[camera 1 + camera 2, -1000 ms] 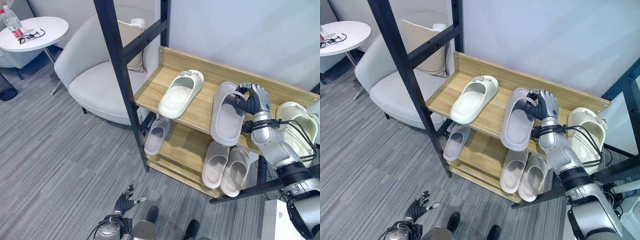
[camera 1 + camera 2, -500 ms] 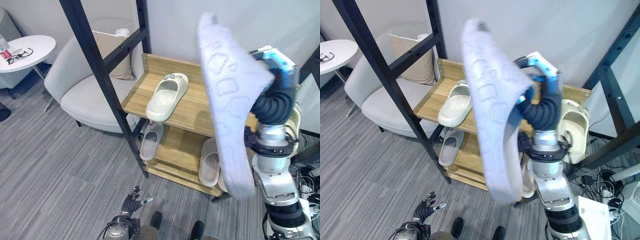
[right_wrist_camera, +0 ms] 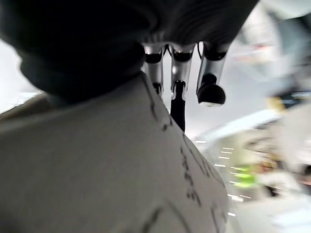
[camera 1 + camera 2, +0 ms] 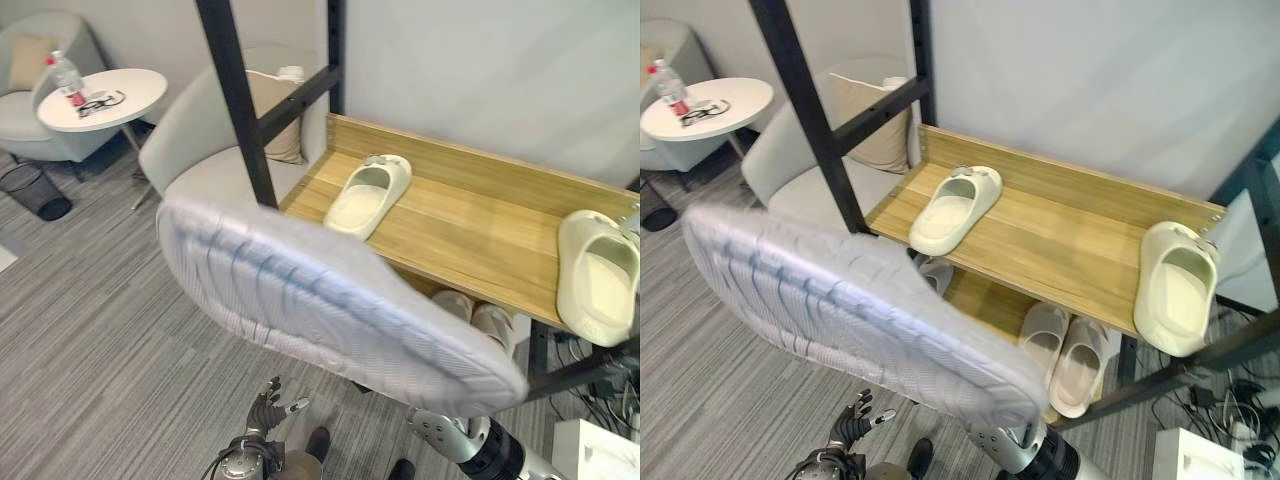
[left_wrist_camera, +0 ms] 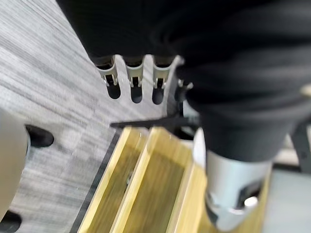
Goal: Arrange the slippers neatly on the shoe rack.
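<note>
The right hand [image 3: 182,68] is gripping a grey slipper [image 4: 330,305], fingers curling over its edge, sole facing the camera. The left hand [image 4: 268,410] is hanging low, fingers loosely spread.

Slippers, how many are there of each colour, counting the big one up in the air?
Cream slippers, top shelf: 2
Pale grey slippers, lower shelf: 3
Pale grey held slipper, right hand: 1
Total: 6
</note>
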